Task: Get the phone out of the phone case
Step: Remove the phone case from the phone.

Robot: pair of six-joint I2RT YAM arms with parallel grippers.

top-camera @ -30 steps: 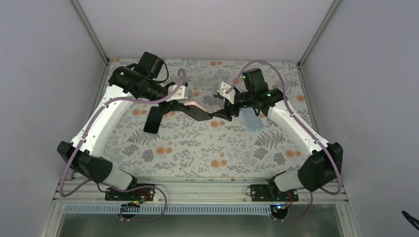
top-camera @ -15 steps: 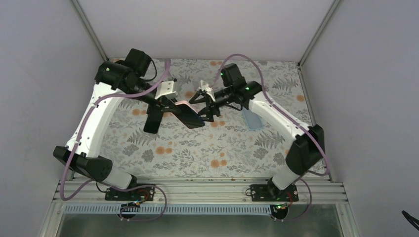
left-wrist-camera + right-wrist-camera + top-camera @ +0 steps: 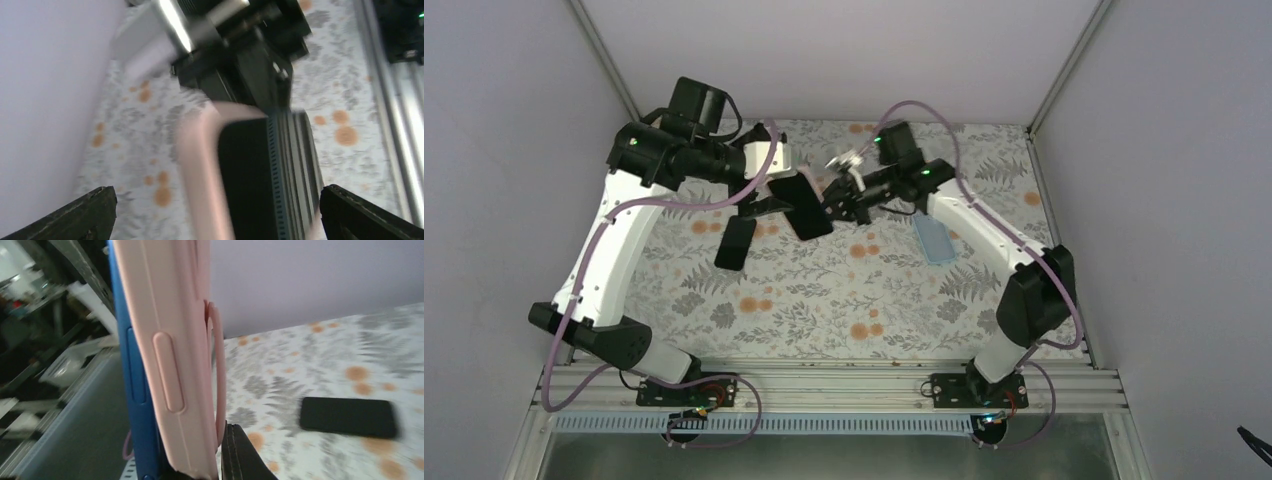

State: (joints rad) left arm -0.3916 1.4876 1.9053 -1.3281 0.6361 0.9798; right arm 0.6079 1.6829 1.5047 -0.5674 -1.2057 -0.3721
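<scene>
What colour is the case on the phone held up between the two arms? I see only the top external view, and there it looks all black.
Observer: It is a pink case. The right wrist view shows its side from close up.
Operator: Is the phone still inside it, or already partly out?
Observer: Already partly out. In the same view the edge of the blue phone runs along the whole pink side, standing clear of the case's edge.
</scene>
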